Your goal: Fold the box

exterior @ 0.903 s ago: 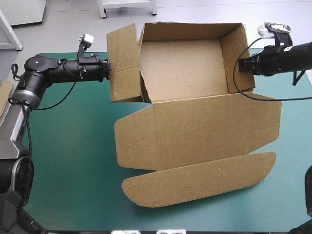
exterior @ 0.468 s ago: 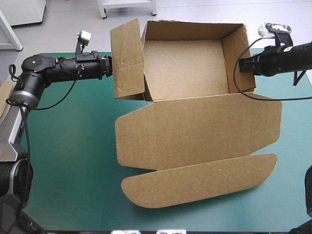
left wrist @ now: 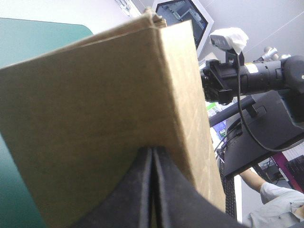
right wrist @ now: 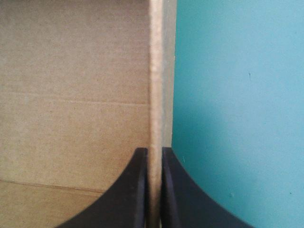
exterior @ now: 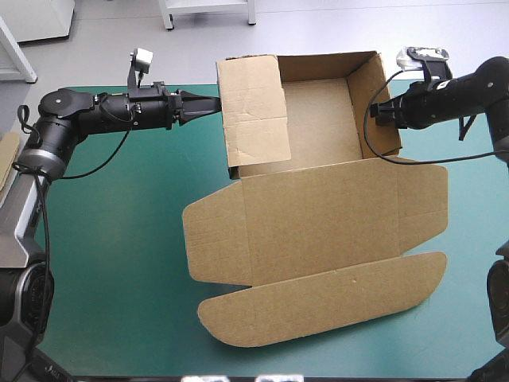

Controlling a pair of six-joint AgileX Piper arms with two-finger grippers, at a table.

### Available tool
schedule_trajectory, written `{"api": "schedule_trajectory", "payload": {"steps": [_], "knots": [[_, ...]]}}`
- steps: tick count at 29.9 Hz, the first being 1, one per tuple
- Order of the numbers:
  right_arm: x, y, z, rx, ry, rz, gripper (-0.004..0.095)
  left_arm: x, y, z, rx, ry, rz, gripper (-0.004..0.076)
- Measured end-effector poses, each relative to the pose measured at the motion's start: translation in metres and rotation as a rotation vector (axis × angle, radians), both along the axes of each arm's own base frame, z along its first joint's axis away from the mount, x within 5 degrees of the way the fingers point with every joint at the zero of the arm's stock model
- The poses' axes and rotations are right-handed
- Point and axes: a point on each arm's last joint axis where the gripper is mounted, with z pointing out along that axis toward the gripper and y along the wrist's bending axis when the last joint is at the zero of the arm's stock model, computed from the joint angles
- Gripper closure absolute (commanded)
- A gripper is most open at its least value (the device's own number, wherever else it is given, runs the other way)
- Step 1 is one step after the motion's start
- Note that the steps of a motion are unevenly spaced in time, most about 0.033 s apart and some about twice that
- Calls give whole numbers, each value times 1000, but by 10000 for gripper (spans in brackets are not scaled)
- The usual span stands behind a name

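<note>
We see the box [exterior: 318, 127] on the far half of the teal-green cover [exterior: 111, 239]: an open tray with walls raised, the lid [exterior: 318, 215] lying flat toward the near edge. The left gripper [exterior: 211, 104] has its fingers pressed together into a point, the tip against the outer face of the left flap [exterior: 254, 111], which leans in over the tray. In the left wrist view, the black fingers [left wrist: 135, 194] meet and brown board [left wrist: 95, 118] lies right ahead of them. The right gripper [exterior: 380, 111] pinches the right wall [exterior: 374, 83]. In the right wrist view, the wall's edge [right wrist: 156, 71] sits between its nearly closed fingers [right wrist: 133, 190]. More board [exterior: 6, 159] shows at the table's left edge.
</note>
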Motion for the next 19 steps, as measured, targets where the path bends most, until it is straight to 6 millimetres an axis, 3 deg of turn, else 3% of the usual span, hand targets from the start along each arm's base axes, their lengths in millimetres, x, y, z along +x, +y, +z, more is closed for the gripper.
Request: {"api": "schedule_trajectory", "payload": {"steps": [4, 7, 13, 15, 19], "knots": [[5, 8, -7, -5, 12, 14, 921, 0, -1, 0, 5, 2, -2, 713], [8, 9, -11, -6, 23, 14, 921, 0, 0, -5, 47, 19, 1, 633], [10, 8, -12, -11, 21, 10, 921, 0, 2, -13, 134, 62, 12, 340], [10, 8, -12, -11, 20, 9, 921, 0, 2, -13, 135, 67, 13, 276], [10, 8, -12, -11, 20, 9, 921, 0, 2, -12, 121, 72, 14, 261]]}}
